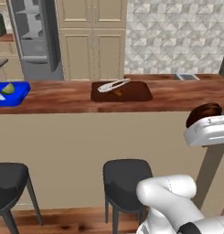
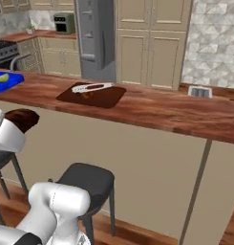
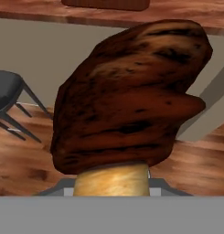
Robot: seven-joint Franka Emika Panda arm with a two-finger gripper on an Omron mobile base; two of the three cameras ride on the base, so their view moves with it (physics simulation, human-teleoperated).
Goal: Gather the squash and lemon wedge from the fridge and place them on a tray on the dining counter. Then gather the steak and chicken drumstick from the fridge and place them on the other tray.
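**Drumstick in the gripper, heading for the brown tray**

While the robot faces the dining counter from the stool side, its gripper [image 3: 112,191] is clamped on the pale bone end of a chicken drumstick [image 3: 131,96]. The dark roasted meat looms large in the hand view and shows beside the white hand in the left base view, a little above tabletop height.

On the reddish-brown tabletop [image 1: 177,93], the dark brown tray [image 1: 121,91] lies near the middle. It already carries something pale and something small and brownish, which may be the steak, though the view is too coarse to say. The blue tray [image 1: 13,93] sits well apart to the left, with the lemon wedge [image 1: 8,88] inside.

This looks like the final delivery. Next, the arm must carry the drumstick over the counter edge, reach forward over the brown tray, and let go.
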